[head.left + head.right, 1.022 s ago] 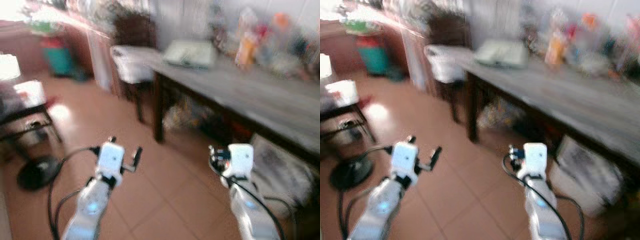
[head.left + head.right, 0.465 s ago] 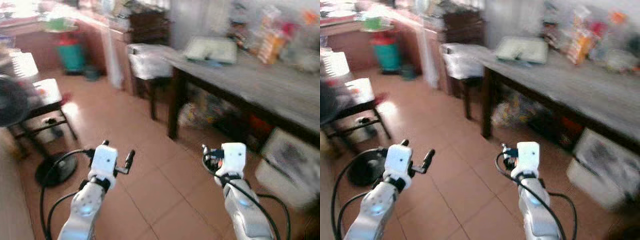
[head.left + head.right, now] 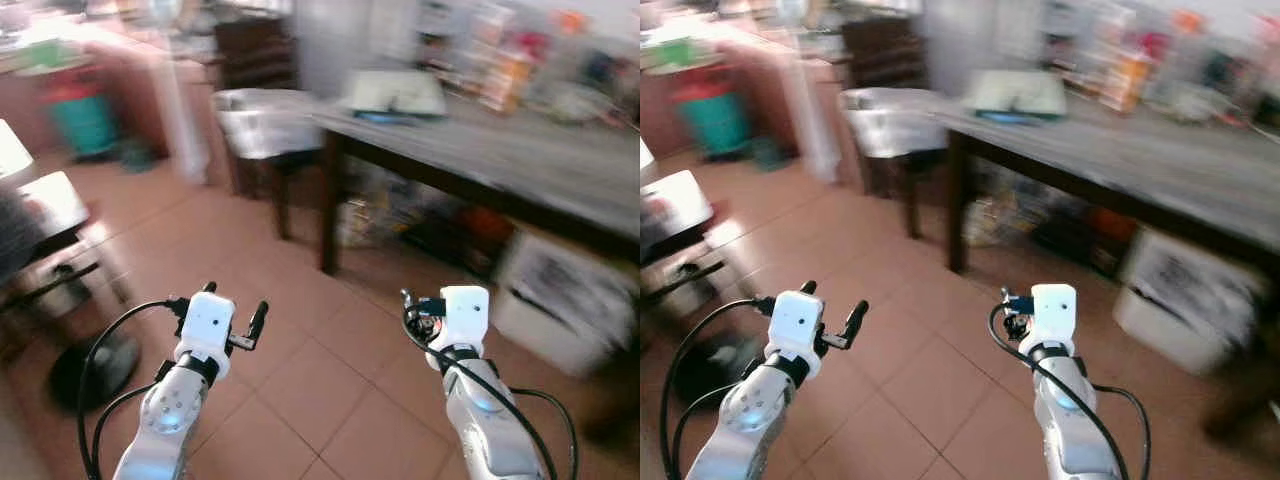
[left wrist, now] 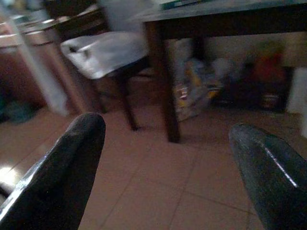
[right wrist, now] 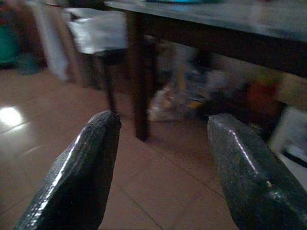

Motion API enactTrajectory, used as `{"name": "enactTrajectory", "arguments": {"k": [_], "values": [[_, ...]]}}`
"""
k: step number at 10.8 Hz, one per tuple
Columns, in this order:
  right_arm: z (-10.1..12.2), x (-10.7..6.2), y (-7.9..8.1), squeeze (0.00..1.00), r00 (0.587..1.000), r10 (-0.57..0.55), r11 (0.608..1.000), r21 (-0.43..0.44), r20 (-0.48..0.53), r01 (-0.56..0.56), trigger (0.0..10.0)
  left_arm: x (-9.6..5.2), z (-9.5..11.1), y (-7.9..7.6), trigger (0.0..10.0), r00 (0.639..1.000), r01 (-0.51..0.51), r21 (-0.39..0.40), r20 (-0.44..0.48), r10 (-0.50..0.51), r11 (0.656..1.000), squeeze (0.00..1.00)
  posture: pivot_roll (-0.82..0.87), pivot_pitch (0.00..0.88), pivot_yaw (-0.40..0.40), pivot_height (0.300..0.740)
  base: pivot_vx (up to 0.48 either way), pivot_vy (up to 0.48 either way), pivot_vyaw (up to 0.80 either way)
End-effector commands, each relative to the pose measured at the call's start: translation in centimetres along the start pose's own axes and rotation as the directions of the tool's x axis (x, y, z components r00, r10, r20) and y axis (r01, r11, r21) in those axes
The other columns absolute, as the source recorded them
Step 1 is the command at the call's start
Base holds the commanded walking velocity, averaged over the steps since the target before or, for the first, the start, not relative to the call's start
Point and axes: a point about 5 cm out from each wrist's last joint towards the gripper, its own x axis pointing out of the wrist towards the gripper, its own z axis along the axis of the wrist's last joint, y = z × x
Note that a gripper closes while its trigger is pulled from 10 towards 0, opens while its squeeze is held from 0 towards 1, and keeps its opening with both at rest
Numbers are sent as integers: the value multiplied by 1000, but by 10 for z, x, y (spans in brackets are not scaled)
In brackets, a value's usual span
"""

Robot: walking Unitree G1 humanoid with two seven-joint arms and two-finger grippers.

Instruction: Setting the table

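Note:
A long dark-legged table (image 3: 520, 165) with a grey top stands ahead and to the right, blurred. On its left end lies a pale flat tray (image 3: 395, 92); bottles and packets (image 3: 510, 70) crowd its back edge. A chair with a white cover (image 3: 265, 120) stands at the table's left end. Both arms are held out low over the tiled floor, short of the table. My left gripper (image 4: 163, 177) is open with nothing between its fingers (image 4: 57, 182). My right gripper (image 5: 163, 167) is open and holds nothing either.
A white box (image 3: 565, 305) and bags (image 3: 400, 215) sit under the table. A low side table (image 3: 45, 205) and a black round floor stand (image 3: 85, 370) with a cable are at the left. A teal bin (image 3: 80, 120) stands at the far left wall.
The whole picture has shifted and stays blurred, so the camera has moved. Both arms keep the same pose, and the table sits about as far off.

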Motion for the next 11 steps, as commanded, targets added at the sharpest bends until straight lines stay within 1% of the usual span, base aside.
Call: {"name": "enactTrajectory", "arguments": {"k": [1, 2, 4, 5, 6, 7, 9, 11], "values": [[4, 2, -3, 0, 1000, -19, 1000, 5, 12, 18, 10000, 0, 3, -2, 10000, 1000, 13, 18, 6, -13, 1000, 0, 125, 0, 17, 740, 0, 480, -712], [3, 2, -3, 0, 1000, -15, 1000, 11, 6, 15, 10000, 0, 2, -2, 10000, 1000, 12, 20, 6, -12, 1000, 0, 126, 0, 13, 740, 0, 480, -788], [4, 2, -3, 0, 1000, -14, 1000, 4, 12, 14, 10000, 0, 2, -2, 10000, 1000, 7, 21, 5, -7, 1000, 0, 126, 0, 11, 740, 0, 480, -500], [5, 3, -5, 0, 1000, -17, 1000, 2, 13, 17, 10000, 0, 3, -1, 10000, 1000, -12, 36, 21, 11, 999, 0, 127, 0, 6, 740, 0, 0, 0], [5, 3, -5, 0, 1000, -11, 1000, -5, 14, 11, 10000, 0, 5, -2, 10000, 999, -12, 19, 34, 11, 1000, 0, 132, 0, -4, 740, 0, 0, 0], [5, 4, -3, 0, 1000, 1, 1000, -10, 14, -1, 10000, 0, 5, -4, 10000, 999, -5, 30, 38, 4, 1000, 0, 135, 0, -5, 740, 0, 0, 0], [6, 5, -2, 0, 1000, 7, 1000, -13, 15, -7, 10000, -1, 5, -5, 10000, 999, -5, 23, 38, 4, 1000, 0, 139, 0, -12, 740, 0, 0, 0], [7, 7, -2, 0, 1000, 10, 1000, -17, 17, -10, 10000, -1, 5, -6, 10000, 999, -5, 24, 38, 4, 1000, 0, 138, 0, -13, 740, 0, -480, 0]]}}
